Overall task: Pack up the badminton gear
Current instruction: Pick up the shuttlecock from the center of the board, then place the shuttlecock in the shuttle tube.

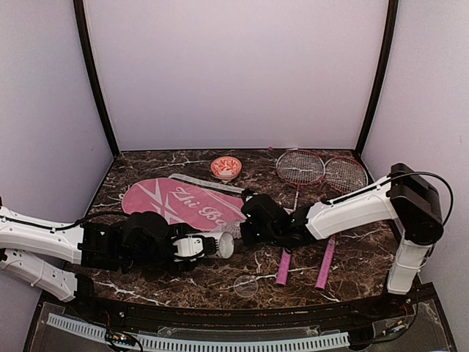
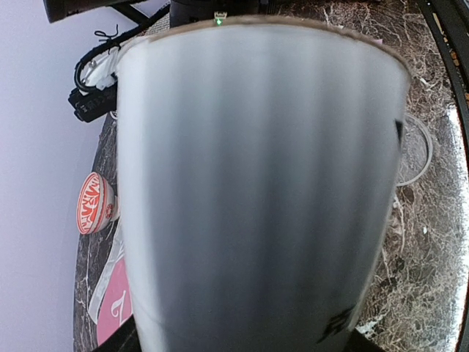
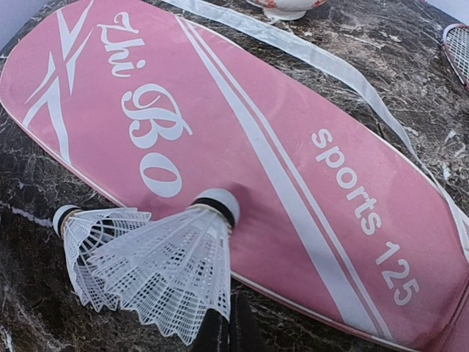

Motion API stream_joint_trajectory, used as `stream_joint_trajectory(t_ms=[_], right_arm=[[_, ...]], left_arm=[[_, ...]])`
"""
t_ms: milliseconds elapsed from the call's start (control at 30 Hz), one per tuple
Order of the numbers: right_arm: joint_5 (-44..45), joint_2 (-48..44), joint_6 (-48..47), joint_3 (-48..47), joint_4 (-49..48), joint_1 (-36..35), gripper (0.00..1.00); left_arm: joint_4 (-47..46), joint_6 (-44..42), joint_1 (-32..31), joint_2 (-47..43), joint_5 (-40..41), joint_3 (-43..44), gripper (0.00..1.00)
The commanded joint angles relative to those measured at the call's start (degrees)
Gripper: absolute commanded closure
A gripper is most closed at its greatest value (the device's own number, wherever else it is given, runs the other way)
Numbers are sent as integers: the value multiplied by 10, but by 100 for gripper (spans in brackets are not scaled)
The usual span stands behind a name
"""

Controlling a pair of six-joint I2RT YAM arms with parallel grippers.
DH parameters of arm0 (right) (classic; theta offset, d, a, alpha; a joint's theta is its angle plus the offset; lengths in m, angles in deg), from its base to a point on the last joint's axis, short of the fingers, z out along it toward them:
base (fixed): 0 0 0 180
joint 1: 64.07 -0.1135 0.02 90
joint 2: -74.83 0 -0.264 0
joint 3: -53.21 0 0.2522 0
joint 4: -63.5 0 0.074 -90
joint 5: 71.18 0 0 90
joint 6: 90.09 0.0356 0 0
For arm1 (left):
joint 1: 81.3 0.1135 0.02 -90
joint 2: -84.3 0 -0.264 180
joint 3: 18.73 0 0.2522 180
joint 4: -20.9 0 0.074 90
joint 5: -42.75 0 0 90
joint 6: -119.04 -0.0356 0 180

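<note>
My left gripper (image 1: 185,246) is shut on the long white tube (image 1: 209,246), which lies level with its open end towards the right; the tube (image 2: 256,183) fills the left wrist view. My right gripper (image 3: 229,328) is shut on the skirt of a white shuttlecock (image 3: 176,271), cork pointing at the pink "Zhi Bo" cover (image 3: 242,139). A second shuttlecock (image 3: 80,235) lies just left of it. In the top view the right gripper (image 1: 245,229) is right by the tube's mouth, at the cover's (image 1: 176,199) edge. Two red-framed rackets (image 1: 300,167) (image 1: 346,174) lie to the right.
The red-and-white bowl (image 1: 226,168) stands at the back behind the cover. A clear round lid (image 1: 245,286) lies near the front edge, also in the left wrist view (image 2: 415,150). The cover's white strap (image 3: 322,62) trails towards the bowl. The pink racket handles (image 1: 284,268) lie under the right arm.
</note>
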Motion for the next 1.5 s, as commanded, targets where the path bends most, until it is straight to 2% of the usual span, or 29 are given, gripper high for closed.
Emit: stream_joint_trajectory(t_ms=[0, 133, 433, 900, 1133, 1267, 1467], right_arm=[[6, -70, 25, 27, -13, 3, 100], [3, -131, 59, 72, -11, 3, 100], [-40, -338, 121, 199, 13, 5, 100], [-228, -522, 129, 280, -67, 9, 100], [-318, -553, 139, 279, -116, 9, 100], [-375, -541, 142, 268, -107, 7, 100], [-400, -501, 143, 263, -86, -11, 100]], left_arm=[[0, 9, 1, -14, -2, 15, 35], [-2, 10, 1, -17, -2, 15, 35], [5, 2, 1, -6, -7, 42, 35], [-14, -6, 1, 9, 0, 25, 35], [-11, -14, 1, 5, 17, 24, 35], [-9, -14, 1, 6, 17, 25, 35], [-7, -13, 1, 6, 15, 25, 35]])
